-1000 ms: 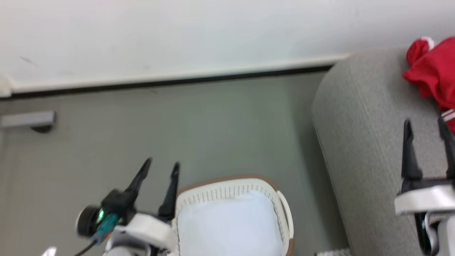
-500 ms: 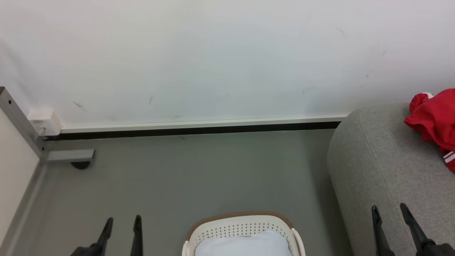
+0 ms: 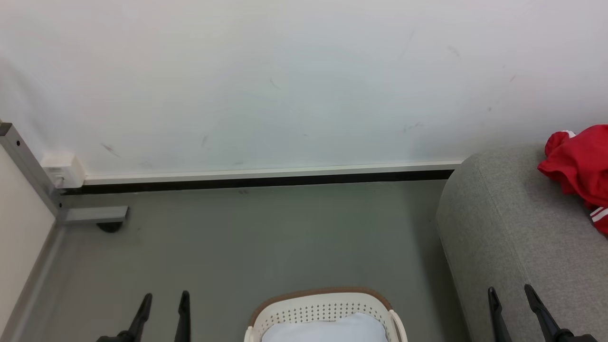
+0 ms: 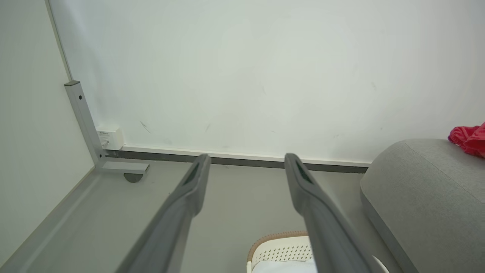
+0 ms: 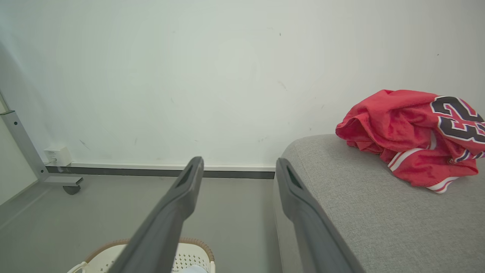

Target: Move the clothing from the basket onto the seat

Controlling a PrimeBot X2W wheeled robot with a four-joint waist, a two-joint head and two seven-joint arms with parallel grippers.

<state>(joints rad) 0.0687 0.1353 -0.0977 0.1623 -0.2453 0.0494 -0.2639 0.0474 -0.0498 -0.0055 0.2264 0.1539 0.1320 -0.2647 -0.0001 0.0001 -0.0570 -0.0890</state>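
The red clothing [image 5: 413,136] with white stripes and a dark number lies bunched on the grey seat [image 5: 379,220], at the right edge of the head view as clothing [image 3: 579,166] on the seat [image 3: 503,237]. The cream basket [image 3: 323,313] with a brown rim stands on the floor at bottom centre, holding a pale bluish-white sheet [image 3: 327,330]. My left gripper [image 3: 164,297] is open to the basket's left, with nothing between its fingers. My right gripper [image 3: 510,290] is open over the seat's near edge, short of the clothing. The left wrist view shows the basket [image 4: 280,250] and seat [image 4: 428,189].
A white wall with a dark baseboard [image 3: 261,180] runs across the back. A grey metal frame leg [image 3: 90,214] with a caster and a white wall socket [image 3: 61,168] sit at the left. Grey floor [image 3: 266,237] lies between basket and wall.
The head camera has tilted up, so the basket and both grippers sit lower in view and more wall shows. Both grippers stay open.
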